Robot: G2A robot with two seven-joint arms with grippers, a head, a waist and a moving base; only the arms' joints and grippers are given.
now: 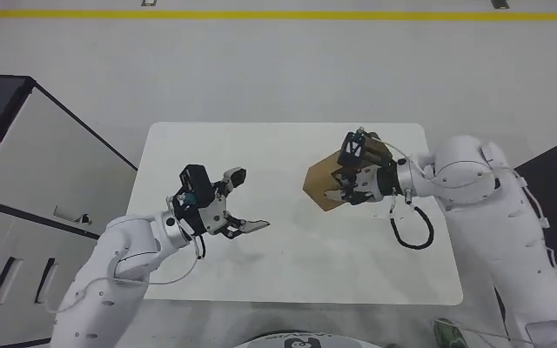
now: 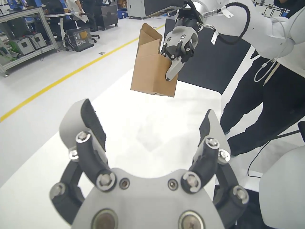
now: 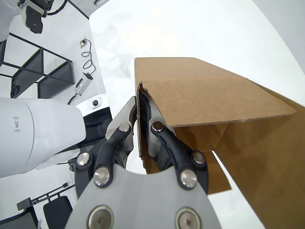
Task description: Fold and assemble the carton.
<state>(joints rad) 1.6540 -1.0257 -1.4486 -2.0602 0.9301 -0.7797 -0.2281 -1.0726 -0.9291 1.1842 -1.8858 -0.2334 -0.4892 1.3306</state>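
Note:
A brown cardboard carton (image 1: 325,183) hangs in the air over the right half of the white table (image 1: 287,261). My right gripper (image 1: 346,181) is shut on one wall of the carton (image 3: 214,101), one finger inside and one outside; its fingers (image 3: 143,110) pinch the corrugated edge. Seen from the left wrist, the carton (image 2: 152,72) is upright with its top flaps open and the right gripper (image 2: 172,71) clamped on its corner. My left gripper (image 1: 242,200) is open over the table's left part, apart from the carton, with nothing between its fingers (image 2: 93,120).
A grey cabinet (image 1: 43,174) stands beside the table's left edge. A person in dark trousers (image 2: 274,101) stands by the far right side of the table. A black panel (image 2: 214,58) is behind the carton. The table middle (image 2: 147,129) lies bare between the grippers.

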